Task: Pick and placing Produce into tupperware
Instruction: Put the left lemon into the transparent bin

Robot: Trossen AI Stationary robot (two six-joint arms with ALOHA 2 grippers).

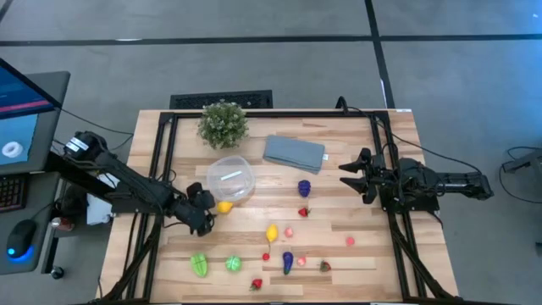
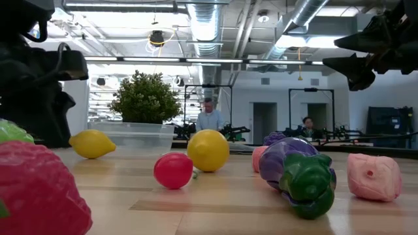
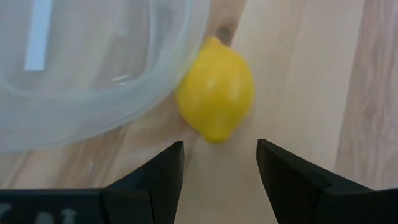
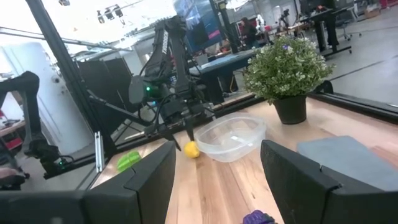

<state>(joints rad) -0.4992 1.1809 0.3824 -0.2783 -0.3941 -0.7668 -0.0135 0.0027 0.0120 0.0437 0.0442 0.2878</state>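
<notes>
- My left gripper (image 1: 208, 219) sits low over the table, just short of the lemon (image 1: 224, 206); my fingers (image 3: 158, 177) are spread with a gap between them and nothing in it.
- The lemon lies right at the tub's (image 1: 230, 179) rim, on the side nearer me; from my wrist it looks to be touching the clear wall, tip pointing at my fingers.
- The tub stands between the plant (image 1: 223, 123) and the lemon, and I see no produce in it.
- My right gripper (image 1: 349, 174) hangs above the table's right side, fingers apart and empty, aimed toward the tub, with the grey cloth (image 1: 294, 152) between.
- The other produce is scattered on the near half of the wood: a purple fruit (image 1: 304, 187) and a strawberry (image 1: 303, 212) right of the tub, a yellow pear (image 1: 272, 232) further forward, two green pieces (image 1: 199, 264) by the front edge, and an eggplant (image 1: 288, 262) near them.
- Two people show in the room behind the table.
</notes>
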